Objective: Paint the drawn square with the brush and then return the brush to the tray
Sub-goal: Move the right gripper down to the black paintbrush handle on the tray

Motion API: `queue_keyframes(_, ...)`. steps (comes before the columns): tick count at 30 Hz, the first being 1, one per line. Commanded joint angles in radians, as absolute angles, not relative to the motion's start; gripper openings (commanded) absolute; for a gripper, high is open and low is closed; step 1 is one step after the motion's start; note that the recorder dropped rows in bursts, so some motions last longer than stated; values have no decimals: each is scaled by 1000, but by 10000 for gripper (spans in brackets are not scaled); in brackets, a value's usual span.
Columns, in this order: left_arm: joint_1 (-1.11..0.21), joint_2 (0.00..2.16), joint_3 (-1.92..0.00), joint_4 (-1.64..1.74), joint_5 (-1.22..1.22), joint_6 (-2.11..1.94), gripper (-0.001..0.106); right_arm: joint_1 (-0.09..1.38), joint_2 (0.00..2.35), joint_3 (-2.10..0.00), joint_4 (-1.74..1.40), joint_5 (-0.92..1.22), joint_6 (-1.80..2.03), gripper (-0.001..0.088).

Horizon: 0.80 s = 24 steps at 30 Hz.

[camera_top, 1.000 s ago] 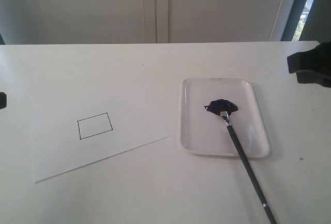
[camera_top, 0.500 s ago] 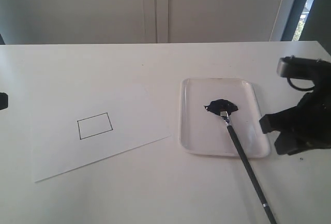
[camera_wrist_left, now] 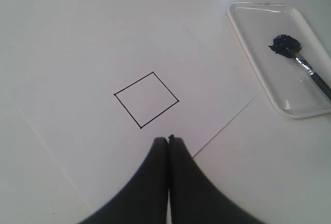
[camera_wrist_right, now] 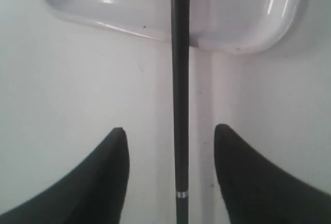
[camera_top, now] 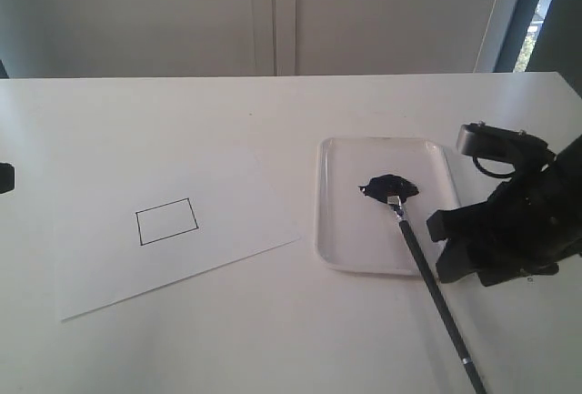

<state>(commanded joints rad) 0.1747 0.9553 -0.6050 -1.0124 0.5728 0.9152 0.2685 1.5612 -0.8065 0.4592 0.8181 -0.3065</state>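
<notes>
Right gripper (camera_wrist_right: 170, 128): spread wide, straddling the long black-handled brush (camera_wrist_right: 180, 79) mid-frame.
Your move: drop straight, pinch squarely.
Left gripper (camera_wrist_left: 168, 139): fingers pressed together.

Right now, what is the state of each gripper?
Left gripper: shut, holding nothing.
Right gripper: open, one finger on each side of the brush, not touching it.

Surface (camera_top: 273, 112): plain white. Paper (camera_top: 100, 267): white, unpatterned. Drawn square (camera_top: 166, 221): thin black outline, blank white inside. Tray (camera_top: 344, 226): glossy white with pale highlights. Paint blob (camera_top: 389, 185) in tray: dark blue-black. Brush (camera_top: 427, 271): black handle, silver ferrule, thin silver band near the handle end. Left end effector (camera_wrist_left: 168, 140) and right end effector (camera_wrist_right: 170, 129): both matte black. Back wall: pale grey panels.
</notes>
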Motion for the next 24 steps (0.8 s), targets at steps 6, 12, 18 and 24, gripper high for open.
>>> queue_keyframes(6, 175, 955, -605, -1012, 573, 915, 0, 349, 1578, -798, 448, 713, -236, 446)
queue_keyframes(12, 175, 955, -605, -1012, 571, 915, 0, 439, 1591, -798, 230, 637, 33, 446)
queue_keyframes(18, 175, 955, -605, -1012, 569, 915, 0, 481, 1616, -798, 136, 638, 142, 446)
queue_keyframes(24, 175, 955, -605, -1012, 569, 915, 0, 489, 1668, -798, 138, 600, 142, 446)
